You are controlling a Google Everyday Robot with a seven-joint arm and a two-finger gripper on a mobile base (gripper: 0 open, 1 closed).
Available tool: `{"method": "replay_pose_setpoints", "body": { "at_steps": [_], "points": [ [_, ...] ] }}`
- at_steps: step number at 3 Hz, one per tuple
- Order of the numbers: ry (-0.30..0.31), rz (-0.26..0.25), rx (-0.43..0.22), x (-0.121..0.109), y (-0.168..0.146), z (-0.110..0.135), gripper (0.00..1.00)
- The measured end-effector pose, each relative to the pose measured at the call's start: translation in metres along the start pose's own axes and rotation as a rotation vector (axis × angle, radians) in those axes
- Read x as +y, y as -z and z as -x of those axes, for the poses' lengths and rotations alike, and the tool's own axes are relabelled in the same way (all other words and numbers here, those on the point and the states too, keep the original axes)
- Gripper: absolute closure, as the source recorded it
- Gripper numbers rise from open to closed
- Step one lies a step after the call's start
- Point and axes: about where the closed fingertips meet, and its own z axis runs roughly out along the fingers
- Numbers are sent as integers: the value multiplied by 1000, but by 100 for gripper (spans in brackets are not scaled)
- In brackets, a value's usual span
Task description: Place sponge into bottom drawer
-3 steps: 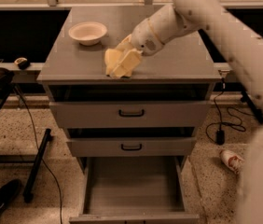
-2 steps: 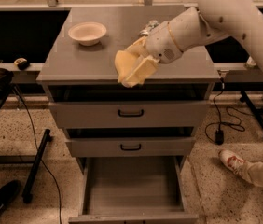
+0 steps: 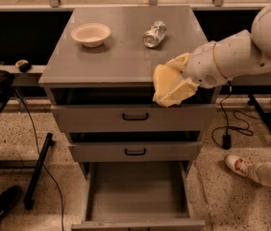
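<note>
Jaws clamp the sponge (image 3: 166,88) as the gripper (image 3: 181,81) hangs off the counter's (image 3: 121,57) front-right edge, a bit above the countertop. Pickup looks done; bottom drawer (image 3: 135,191) stands pulled out well below, nothing in it yet. Left to do: bring sponge down & over it, then release.

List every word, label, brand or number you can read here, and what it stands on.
No text can be read.
Can: lies on the cabinet top; any print is too blurred to read.
Bowl: no markings show.
Bottom drawer: open, no label shows.
Claw: at the cabinet's front right edge, holding the sponge; no lettering shows on either.
</note>
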Motion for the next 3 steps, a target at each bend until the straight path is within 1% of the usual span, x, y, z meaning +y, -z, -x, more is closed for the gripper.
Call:
{"method": "replay_pose_setpoints", "body": {
  "at_steps": [1,2,3],
  "points": [
    [0,1,0,0,0,0,100],
    [-17,39,8,22,-29,-18,100],
    [-36,72,60,67,-88,-60,100]
  ]
}}
